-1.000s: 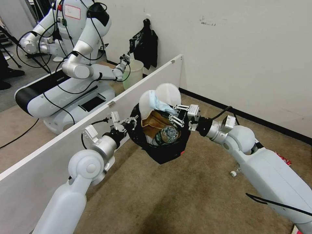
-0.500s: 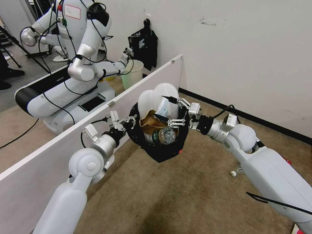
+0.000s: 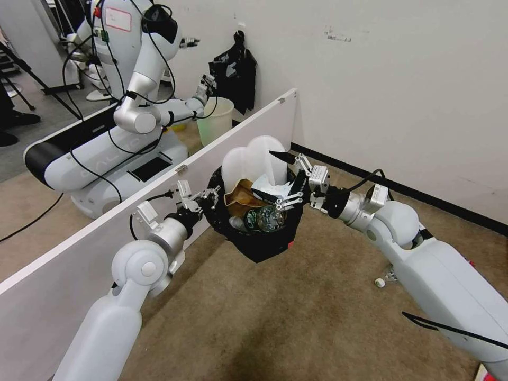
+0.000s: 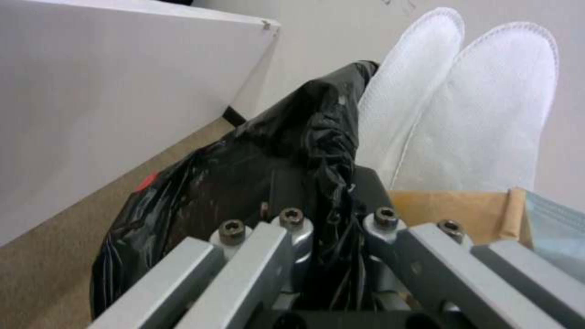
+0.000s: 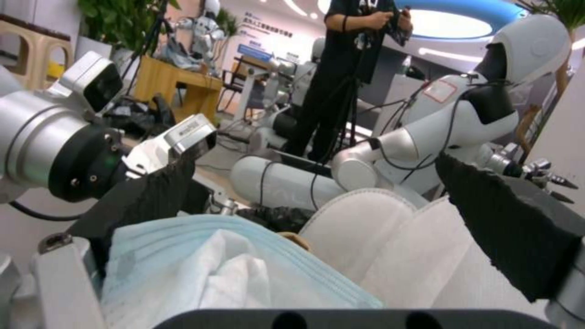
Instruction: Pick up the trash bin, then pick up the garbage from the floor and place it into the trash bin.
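White partition board (image 3: 106, 211) runs diagonally, upright on edge. Behind it: second white robot (image 3: 114, 106), pale bucket (image 3: 217, 119) beside it, black bag (image 3: 235, 71) hanging on white wall (image 3: 397, 79). Wooden table (image 5: 177, 89), standing person (image 5: 347, 59) beyond.

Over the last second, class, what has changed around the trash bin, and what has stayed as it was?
The right pincer opened and let go of the pale blue mask, which dropped from above the rim into the trash bin beside the brown paper bag. The left pincer stays shut on the bin's rim; the white slippers and bottle remain inside.
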